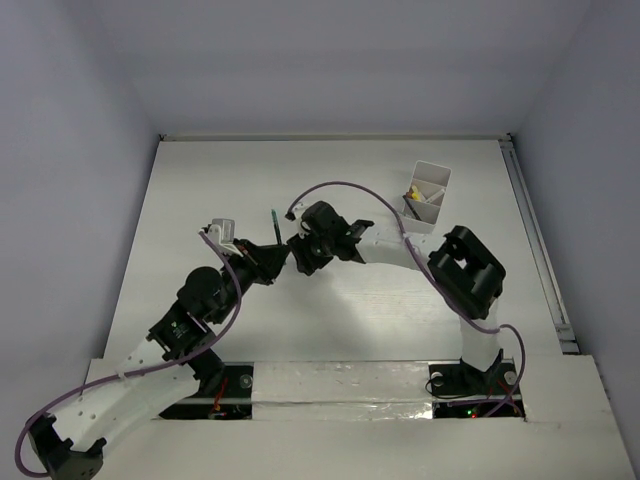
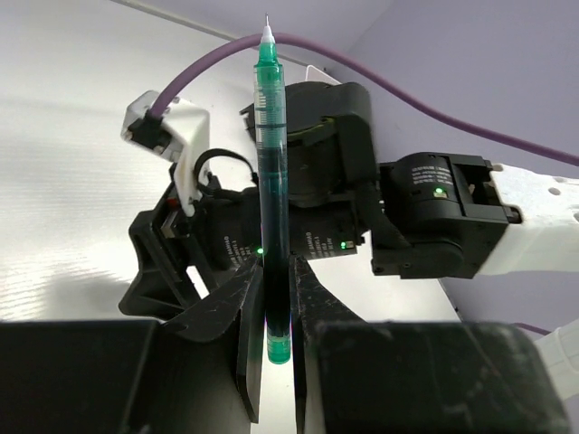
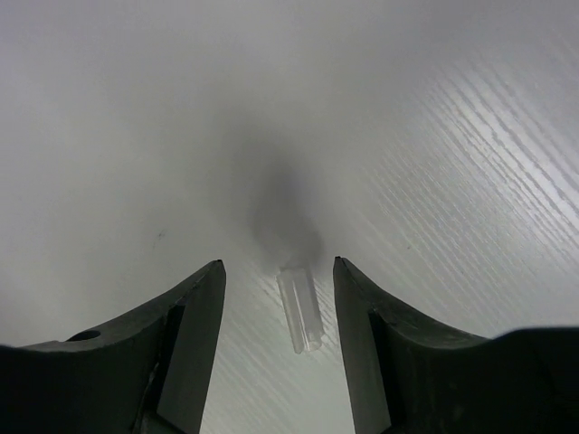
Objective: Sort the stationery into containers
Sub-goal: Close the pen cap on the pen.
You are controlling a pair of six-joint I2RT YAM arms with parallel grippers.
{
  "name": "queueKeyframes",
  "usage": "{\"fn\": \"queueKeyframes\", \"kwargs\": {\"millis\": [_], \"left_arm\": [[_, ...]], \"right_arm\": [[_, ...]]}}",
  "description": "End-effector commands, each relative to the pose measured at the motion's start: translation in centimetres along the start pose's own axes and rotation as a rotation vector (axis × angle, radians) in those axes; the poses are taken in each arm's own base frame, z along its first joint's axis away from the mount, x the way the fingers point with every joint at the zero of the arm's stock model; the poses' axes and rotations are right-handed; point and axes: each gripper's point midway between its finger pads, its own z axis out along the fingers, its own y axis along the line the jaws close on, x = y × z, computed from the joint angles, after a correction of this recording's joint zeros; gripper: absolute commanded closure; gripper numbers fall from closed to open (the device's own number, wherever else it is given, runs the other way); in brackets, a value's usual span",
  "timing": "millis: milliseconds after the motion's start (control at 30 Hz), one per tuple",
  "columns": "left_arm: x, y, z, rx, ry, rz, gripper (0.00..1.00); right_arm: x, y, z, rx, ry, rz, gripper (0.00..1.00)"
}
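White tabletop (image 3: 136,136) is seen under the wide-spread right gripper (image 3: 279,285), a clear cap (image 3: 300,310) between its jaws at lower centre; a green pen (image 2: 271,181) is pinched by the left gripper (image 2: 276,307).

pen (image 2: 271,181): translucent dark green barrel, white tip; cap (image 3: 300,309): clear; box (image 1: 436,176): white; table (image 3: 470,163): white, fine grain streaks; cable (image 2: 407,90): purple

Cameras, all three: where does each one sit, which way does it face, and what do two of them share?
Top external: fixed above and behind, looking down on the table; left arm and right arm show.
Left wrist: on the left arm, looking along the left gripper, which clamps a green pen, toward the right arm.
Right wrist: looking down past the open right gripper at a small clear tube.
Shared: top and left wrist both show the green pen.
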Motion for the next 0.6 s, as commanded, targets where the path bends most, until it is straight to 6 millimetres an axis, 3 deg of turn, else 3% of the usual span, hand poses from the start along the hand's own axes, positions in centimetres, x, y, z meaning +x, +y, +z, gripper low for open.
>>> {"fn": "queueKeyframes", "kwargs": {"millis": [0, 567], "left_arm": [[-2.0, -1.1, -0.3, 0.029, -0.058, -0.003, 1.00], [-2.0, -0.8, 0.0, 0.017, -0.058, 0.009, 1.00]], "right_arm": [[0.8, -0.1, 0.5, -0.013, 0.070, -0.048, 0.44], [3.6, -1.7, 0.2, 0.062, 0.149, -0.049, 0.52]]}}
